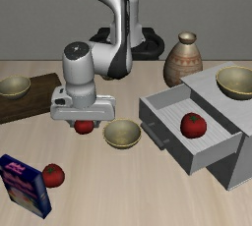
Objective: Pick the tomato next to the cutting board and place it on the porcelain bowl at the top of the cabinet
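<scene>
A red tomato (85, 127) lies on the table just off the right end of the dark cutting board (31, 99). My gripper (85, 120) is lowered straight over this tomato, and its white hand hides the tomato's top. The porcelain bowl (236, 83) stands on top of the grey cabinet (221, 107) at the exterior view's right.
The cabinet's top drawer (187, 141) is pulled out with a second tomato (194, 125) in it. A third tomato (52, 175) lies by a blue box (24, 183) at front left. A tan bowl (123, 134) sits mid-table, another bowl (14, 86) on the board, a vase (185, 58) behind.
</scene>
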